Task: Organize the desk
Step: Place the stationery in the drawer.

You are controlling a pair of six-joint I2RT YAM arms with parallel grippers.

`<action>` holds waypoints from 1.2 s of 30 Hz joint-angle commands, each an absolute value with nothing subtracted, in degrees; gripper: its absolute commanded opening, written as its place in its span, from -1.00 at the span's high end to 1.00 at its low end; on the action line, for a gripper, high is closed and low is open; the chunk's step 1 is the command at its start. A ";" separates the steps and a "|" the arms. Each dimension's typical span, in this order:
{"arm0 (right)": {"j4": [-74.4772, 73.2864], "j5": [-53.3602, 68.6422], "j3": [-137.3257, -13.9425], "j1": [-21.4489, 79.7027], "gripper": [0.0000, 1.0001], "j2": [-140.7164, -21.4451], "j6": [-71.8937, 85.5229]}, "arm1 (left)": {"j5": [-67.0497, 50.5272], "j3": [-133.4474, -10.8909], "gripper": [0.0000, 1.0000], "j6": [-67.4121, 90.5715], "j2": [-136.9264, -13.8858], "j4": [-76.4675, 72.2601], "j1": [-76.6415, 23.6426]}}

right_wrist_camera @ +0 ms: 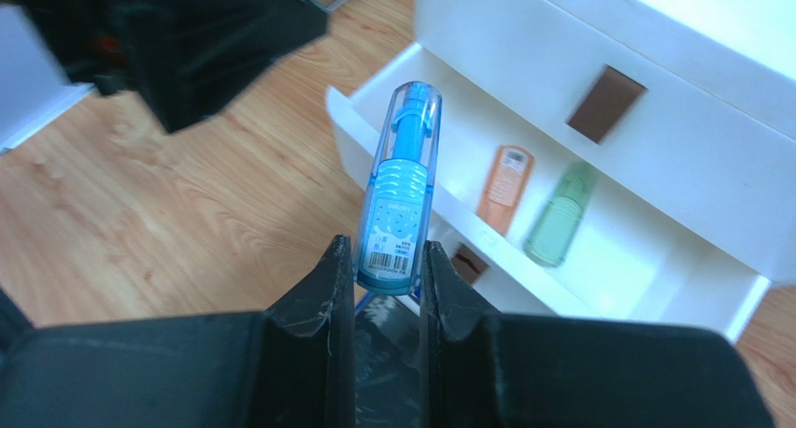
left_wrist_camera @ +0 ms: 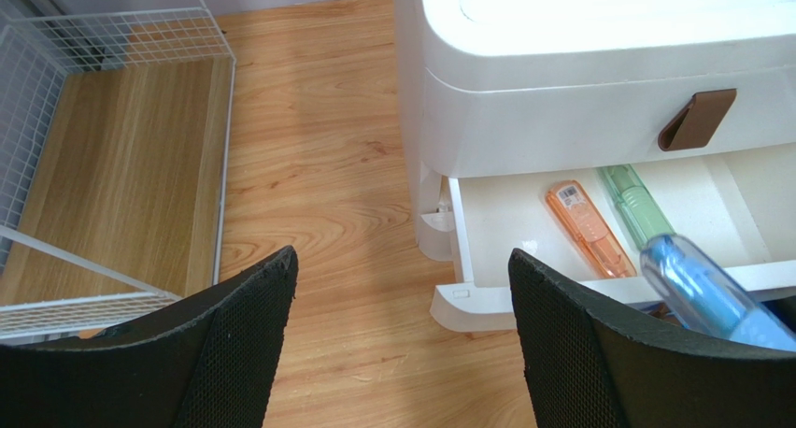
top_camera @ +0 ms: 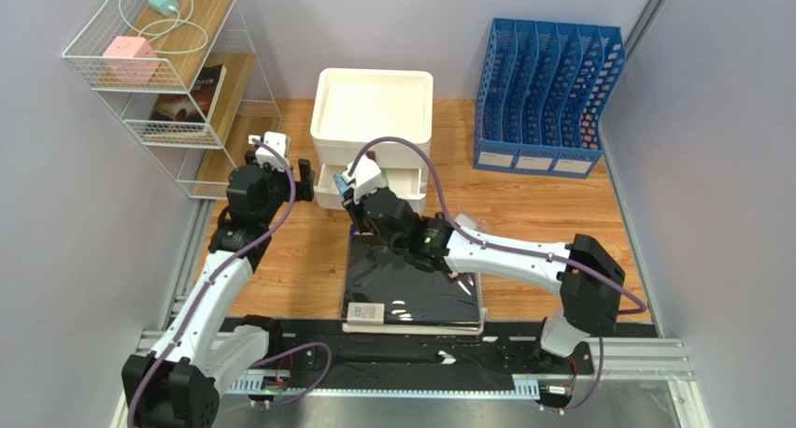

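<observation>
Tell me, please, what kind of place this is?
Probably an office workplace staged in a lab. The wooden desk carries a blue file rack, a wire shelf and a white drawer box with pens in its open drawer; the right gripper holds a blue pen.

Shelf: white wire shelf unit, upper left, holding a pink cube and a dark book.
Drawers: white plastic drawer unit, top centre, its lower drawer open.
In drawer: orange plastic stick and green plastic stick, side by side.
Over drawer front: blue see-through stick.
Rack: blue slotted file rack, upper right.
Pad: glossy black flat pad, lower centre.
</observation>
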State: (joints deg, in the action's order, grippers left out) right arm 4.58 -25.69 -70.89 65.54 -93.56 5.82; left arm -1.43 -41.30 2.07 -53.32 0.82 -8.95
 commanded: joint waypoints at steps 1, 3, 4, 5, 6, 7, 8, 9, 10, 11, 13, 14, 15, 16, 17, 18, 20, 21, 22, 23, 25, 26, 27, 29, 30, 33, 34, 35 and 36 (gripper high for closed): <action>0.18 -26.46 -72.69 61.62 1.00 -94.04 8.52 | -1.76 -40.96 -0.77 1.58 -51.86 -1.14 -8.79; -1.39 -25.76 -72.86 60.13 1.00 -94.48 9.83 | -1.76 -40.96 -0.77 1.58 -52.03 -1.14 -8.79; -1.32 -25.06 -72.86 58.81 1.00 -94.66 10.10 | -1.93 -40.96 -0.77 1.67 -52.03 -1.14 -8.79; -1.58 -24.96 -73.12 58.28 1.00 -95.18 10.46 | -2.02 -41.04 -0.77 1.67 -52.21 -1.06 -8.79; -1.67 -24.61 -73.30 57.14 0.99 -95.45 10.72 | -1.93 -41.04 -0.76 1.67 -52.12 -1.14 -8.79; -2.02 -23.91 -73.82 56.52 1.00 -95.71 10.98 | -1.85 -41.04 -0.77 1.67 -52.21 -1.14 -8.79; -2.37 -23.47 -74.70 55.90 1.00 -96.58 11.42 | -1.85 -41.04 -0.77 1.67 -52.21 -1.14 -8.79; -3.42 -22.94 -75.32 55.46 1.00 -96.94 11.60 | -1.76 -41.13 -0.77 1.58 -52.03 -1.23 -8.79; -3.78 -22.42 -75.84 54.68 1.00 -97.47 11.86 | -1.76 -41.05 -0.77 1.58 -52.12 -1.23 -8.79; -4.04 -22.59 -76.20 54.41 1.00 -97.82 11.87 | -1.67 -41.04 -0.77 1.58 -52.03 -1.23 -8.79; -5.18 -22.24 -77.78 53.71 0.96 -99.22 12.04 | -1.67 -41.04 -0.77 1.58 -51.94 -1.14 -8.79; -5.79 -22.24 -78.48 53.53 0.89 -99.66 12.22 | -1.58 -40.96 -0.77 1.58 -51.94 -1.23 -8.79; -7.02 -22.41 -79.62 53.26 0.72 -100.45 12.30 | -1.67 -40.96 -0.77 1.50 -51.94 -1.23 -8.79; -7.21 -22.67 -79.98 53.26 0.60 -100.72 12.22 | -1.67 -40.96 -0.77 1.58 -51.86 -1.23 -8.79; -7.38 -23.20 -80.15 53.17 0.48 -100.98 12.22 | -1.67 -40.96 -0.77 1.58 -51.94 -1.23 -8.79; -7.47 -23.29 -80.24 53.09 0.14 -100.90 12.13 | -1.67 -40.96 -0.77 1.50 -51.94 -1.23 -8.79; -7.47 -24.52 -80.07 53.09 -0.05 -100.29 12.22 | -1.76 -40.96 -0.77 1.49 -51.86 -1.14 -8.79; -7.30 -24.87 -79.89 53.17 -0.18 -99.94 12.22 | -1.84 -40.96 -0.77 1.58 -51.77 -1.14 -8.79; -7.21 -25.92 -79.37 53.09 -0.28 -98.97 12.04 | -1.85 -40.96 -0.77 1.58 -51.85 -1.14 -8.79; -7.12 -26.54 -78.93 53.09 -0.40 -98.44 12.30 | -1.85 -40.96 -0.77 1.58 -51.86 -1.06 -8.79; -6.59 -27.41 -78.05 53.09 -0.49 -97.30 12.04 | -2.02 -40.96 -0.77 1.58 -51.68 -1.05 -8.79; -6.42 -27.77 -77.18 53.09 -0.49 -96.16 12.22 | -2.02 -40.96 -0.77 1.58 -51.68 -0.97 -8.79; -5.89 -27.95 -76.73 53.09 -0.50 -95.63 11.96 | -2.02 -40.96 -0.77 1.58 -51.59 -0.97 -8.79; -5.71 -30.14 -75.51 53.17 -0.51 -93.79 12.04 | -2.11 -40.96 -0.77 1.67 -51.50 -0.97 -8.79; -5.02 -30.49 -74.80 53.35 -0.51 -93.08 12.13 | -2.11 -40.96 -0.77 1.67 -51.50 -0.97 -8.79; -4.04 -30.94 -72.86 54.57 -0.50 -90.28 11.60 | -2.20 -40.96 -0.77 1.67 -51.50 -0.97 -8.79; -4.39 -31.37 -72.77 55.02 -0.50 -89.83 11.86 | -2.20 -40.96 -0.77 1.67 -51.59 -0.97 -8.79; -5.35 -31.20 -72.95 55.63 -0.50 -89.56 11.87 | -2.11 -40.87 -0.77 1.67 -51.59 -1.05 -8.79; -7.10 -30.85 -72.95 57.37 -0.50 -89.30 12.04 | -2.02 -40.96 -0.77 1.67 -51.68 -1.05 -8.79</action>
